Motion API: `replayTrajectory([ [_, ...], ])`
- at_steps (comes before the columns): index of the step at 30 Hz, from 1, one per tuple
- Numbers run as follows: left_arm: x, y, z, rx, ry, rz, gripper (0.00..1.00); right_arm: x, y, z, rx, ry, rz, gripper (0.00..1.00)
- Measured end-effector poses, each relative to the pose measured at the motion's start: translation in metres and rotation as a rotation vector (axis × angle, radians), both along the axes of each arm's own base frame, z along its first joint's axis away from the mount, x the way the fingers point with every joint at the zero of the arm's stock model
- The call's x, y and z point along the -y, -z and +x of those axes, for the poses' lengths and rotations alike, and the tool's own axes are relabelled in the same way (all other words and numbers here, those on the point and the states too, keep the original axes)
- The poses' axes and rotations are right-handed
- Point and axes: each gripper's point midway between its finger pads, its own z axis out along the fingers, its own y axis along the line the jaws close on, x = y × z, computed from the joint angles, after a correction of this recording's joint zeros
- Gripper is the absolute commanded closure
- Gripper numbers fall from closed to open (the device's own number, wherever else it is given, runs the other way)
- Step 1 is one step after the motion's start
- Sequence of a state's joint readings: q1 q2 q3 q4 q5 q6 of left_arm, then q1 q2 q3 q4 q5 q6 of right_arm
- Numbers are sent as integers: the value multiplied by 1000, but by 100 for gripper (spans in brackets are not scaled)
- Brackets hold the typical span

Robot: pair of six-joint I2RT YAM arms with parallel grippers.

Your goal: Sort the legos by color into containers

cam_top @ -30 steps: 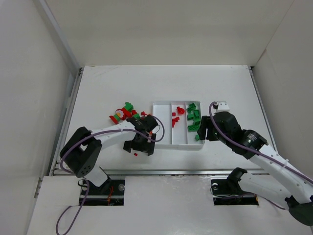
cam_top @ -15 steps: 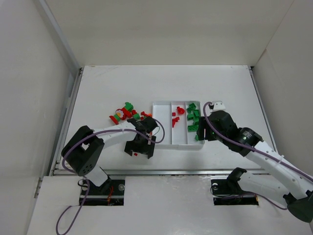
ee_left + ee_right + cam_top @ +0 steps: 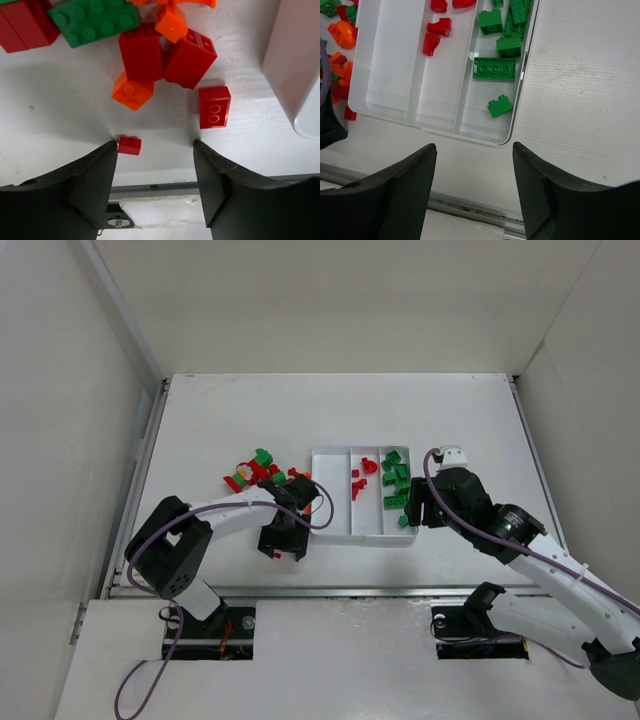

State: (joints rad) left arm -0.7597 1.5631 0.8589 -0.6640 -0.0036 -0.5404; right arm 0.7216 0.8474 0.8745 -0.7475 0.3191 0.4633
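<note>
Low over the table [image 3: 60, 115] just left of the white tray [image 3: 295, 60], the left gripper [image 3: 155, 146] stands with jaws apart and nothing clamped, straddling bare surface between a tiny red brick [image 3: 129, 145], which appears to touch one finger tip, and a two-stud red brick [image 3: 214, 106] just beyond the other; the stance suggests a red piece is being lined up for a pick, since red goes in the middle compartment [image 3: 437, 85]. Beyond the fingers lie an orange brick [image 3: 132, 91] and a green plate [image 3: 95, 20], the near fringe of the loose pile [image 3: 262, 472] yet to be sorted. Across the tray, the right gripper [image 3: 474, 146] hovers above the near right corner, likewise apart and empty, probably waiting clear of its partner. Its wrist camera shows what the overhead view blurs: red pieces [image 3: 436, 32] in the middle compartment, green bricks [image 3: 495, 68] in the right compartment [image 3: 480, 110], orange seen only outside the tray. Only the overhead view shows both arms flanking the tray and the whole pile beside it
</note>
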Motion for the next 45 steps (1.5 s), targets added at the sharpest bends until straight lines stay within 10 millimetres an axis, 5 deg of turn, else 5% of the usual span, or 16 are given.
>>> replayTrajectory([
  [9,-1,0,2,1,-15,-1,69,0,0,0,1,0,1,32],
  [21,-2,0,3,-1,-22,-1,74,0,-1,0,3,0,3,32],
  [33,-2,1,3,-17,-37,-10,100,0,-1,0,3,0,3,32],
  [45,-1,-1,4,-21,-32,-13,100,0,-1,0,2,0,1,32],
])
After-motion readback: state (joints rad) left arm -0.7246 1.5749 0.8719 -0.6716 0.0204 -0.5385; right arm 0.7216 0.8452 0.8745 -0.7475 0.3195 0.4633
